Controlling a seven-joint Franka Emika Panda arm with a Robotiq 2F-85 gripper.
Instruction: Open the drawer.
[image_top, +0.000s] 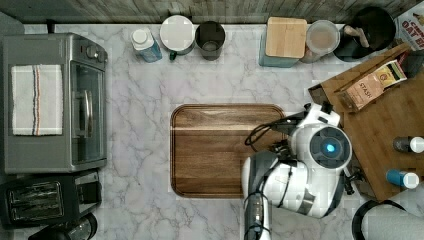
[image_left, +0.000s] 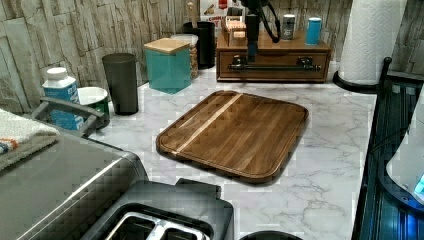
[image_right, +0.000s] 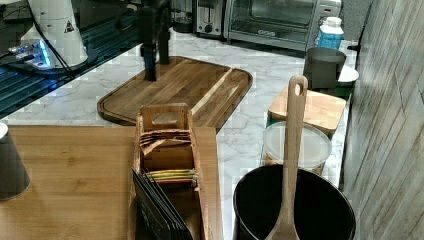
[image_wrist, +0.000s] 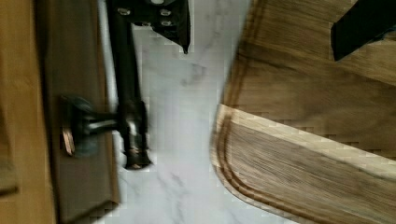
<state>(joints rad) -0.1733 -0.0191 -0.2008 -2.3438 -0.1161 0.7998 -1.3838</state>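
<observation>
I am hanging my pincer (image_left: 251, 50) straight down in front of the drawer (image_left: 272, 72), which is sitting at the bottom of the wooden box (image_left: 274, 47) at the far end of the marble counter (image_left: 330, 135) in the left view. The drawer is looking shut, its front lying flush with the box. My fingers (image_left: 252, 49) are reaching down to the long black bar handle (image_left: 275, 66) near its end on the left view's left, and from the wrist view one finger (image_wrist: 173, 23) is showing just beside the handle (image_wrist: 128, 93), close to the post that is fixing it to the drawer front (image_wrist: 77, 107); my pincer is spread, not pressed together around the bar. The cutting board (image_left: 237, 132) is lying flat on the counter between the drawer and the toaster oven (image_top: 52, 102), a little apart from the drawer. On top of the box a tea-bag caddy (image_right: 167, 160) is standing, along with two small bottles (image_left: 300, 27). In the top view my white arm (image_top: 300, 170) is stretching over the gap between the board (image_top: 220, 150) and the box (image_top: 387, 130).
</observation>
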